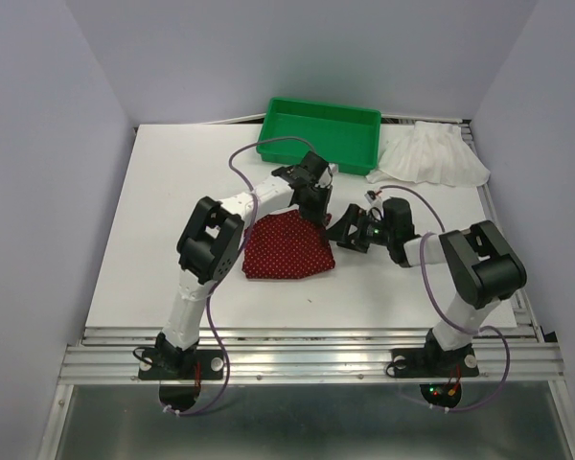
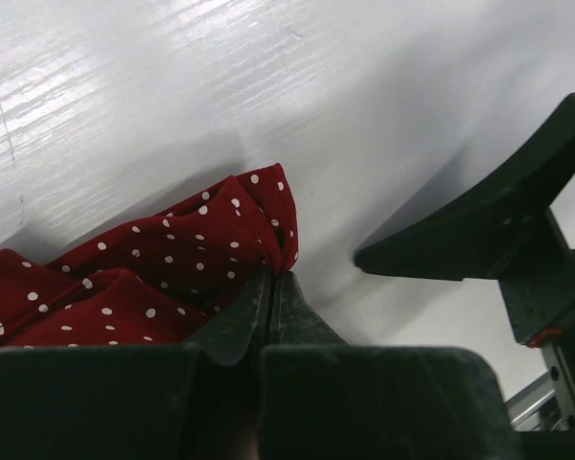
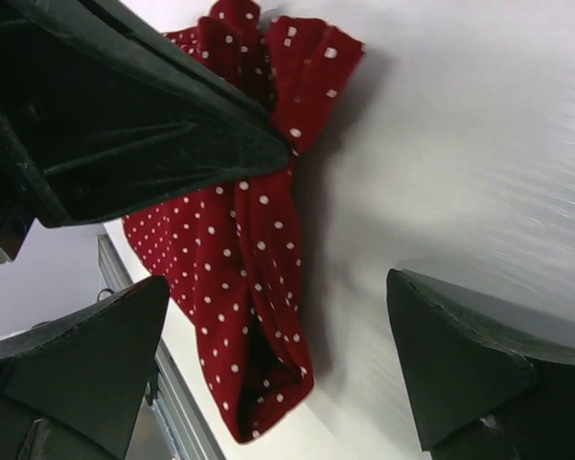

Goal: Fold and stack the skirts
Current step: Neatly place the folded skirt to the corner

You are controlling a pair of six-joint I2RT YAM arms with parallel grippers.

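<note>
The dark red skirt with tiny white dots (image 1: 286, 249) lies folded on the white table, in front of the arms. My left gripper (image 1: 318, 213) is shut on the skirt's far right corner; the left wrist view shows the jaws (image 2: 270, 280) pinched together on the cloth edge (image 2: 172, 268). My right gripper (image 1: 337, 233) is open, just right of the skirt's right edge. In the right wrist view the skirt (image 3: 240, 287) lies between my spread fingers (image 3: 441, 355), untouched by them. The white ruffled skirt (image 1: 431, 153) lies spread out at the far right.
A green plastic tray (image 1: 321, 134) stands at the back of the table, just beyond the left gripper. The two grippers are very close together; the left gripper's finger (image 3: 144, 125) fills the upper left of the right wrist view.
</note>
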